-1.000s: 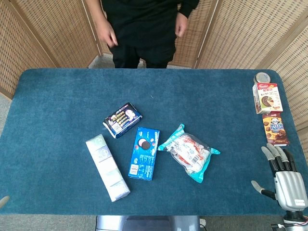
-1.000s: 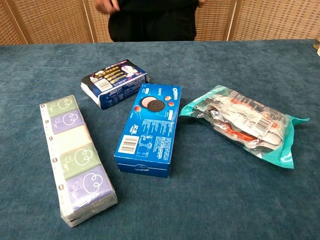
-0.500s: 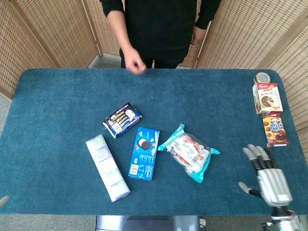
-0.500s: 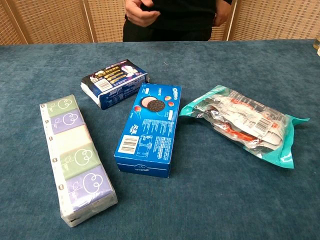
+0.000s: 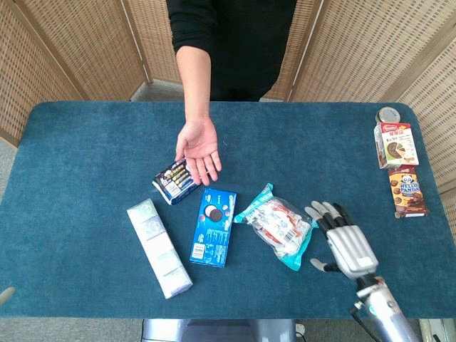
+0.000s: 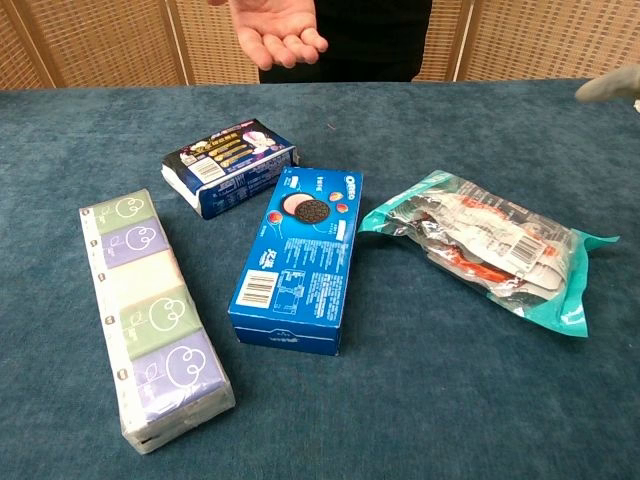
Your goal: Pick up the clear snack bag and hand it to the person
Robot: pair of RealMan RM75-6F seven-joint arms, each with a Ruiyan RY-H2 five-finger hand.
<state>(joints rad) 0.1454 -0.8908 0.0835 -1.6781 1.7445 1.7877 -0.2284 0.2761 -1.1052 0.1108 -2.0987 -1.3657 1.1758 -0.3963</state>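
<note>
Right robot hand [image 5: 347, 244] hovers empty, fingers spread, just right of the clear snack bag [image 5: 279, 226], not touching. Bag lies flat on the tabletop [image 5: 85, 142], right of the blue cookie box [image 5: 214, 226]. Left robot hand isn't visible. Person's hand [image 5: 199, 150] waits palm up over the dark snack pack [image 5: 181, 177]. Best bet: come down over the bag's middle, pinch the crinkly film firmly, avoid the slippery teal edge, lift clear of the box.

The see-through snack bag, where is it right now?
In the head view, the clear snack bag lies on the table's right half, between the blue cookie box and the right hand.
</note>
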